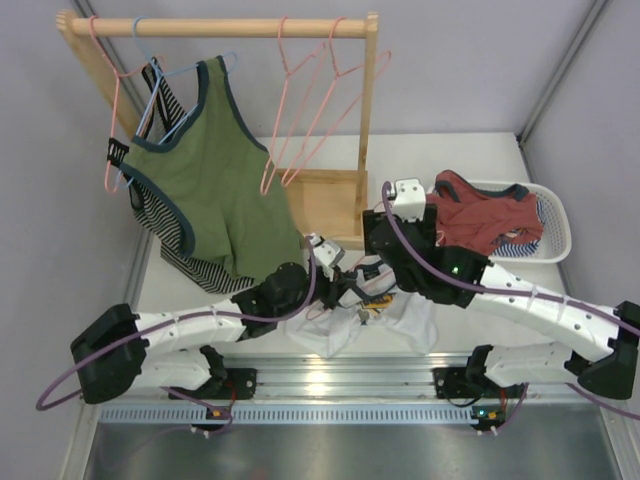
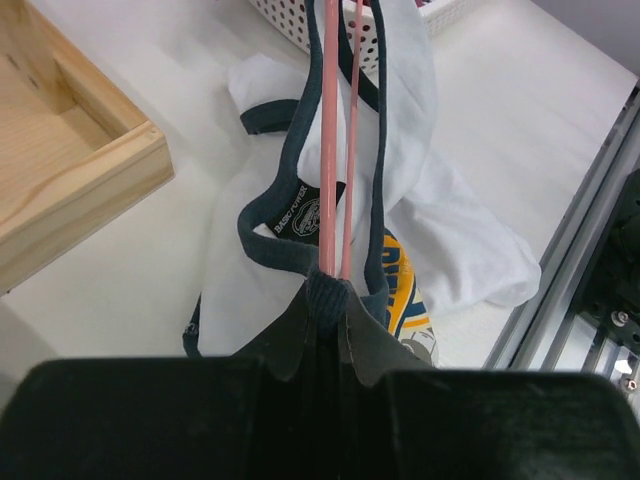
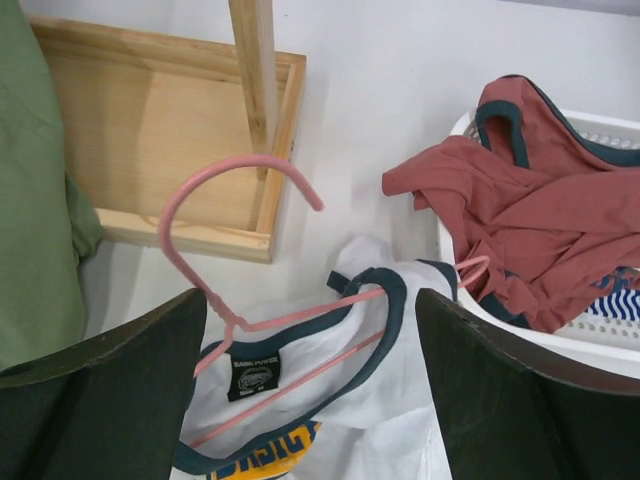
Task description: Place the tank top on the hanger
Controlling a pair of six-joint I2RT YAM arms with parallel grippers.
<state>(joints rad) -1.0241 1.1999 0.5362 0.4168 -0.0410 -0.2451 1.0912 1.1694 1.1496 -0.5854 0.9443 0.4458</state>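
The left hand is clenched on the hanger. Its two dark fingers are pressed together over the pair of pink wires. A fold of the navy neck trim is pinched in the same grip. From that grip the wires run straight away from the wrist, through the neck opening of the tank top.

The right hand is released. Its fingers stand wide apart above the garment, one on each side of the collar, and hold nothing.

The tank top lies crumpled on the tabletop at the near edge, between the two arms. It sits just in front of the wooden rack base and beside the white basket. From the right wrist, the hanger's hook rises out of the neckline toward the rack base. One wire crosses the collar just above the black neck label. The wire's far end pokes out near the basket wall. Yellow and navy lettering shows on the chest below the label. How far the hanger's shoulders reach inside the cloth cannot be told.

A red garment is heaped in the basket. A green top hangs from the rack rail at the back left.
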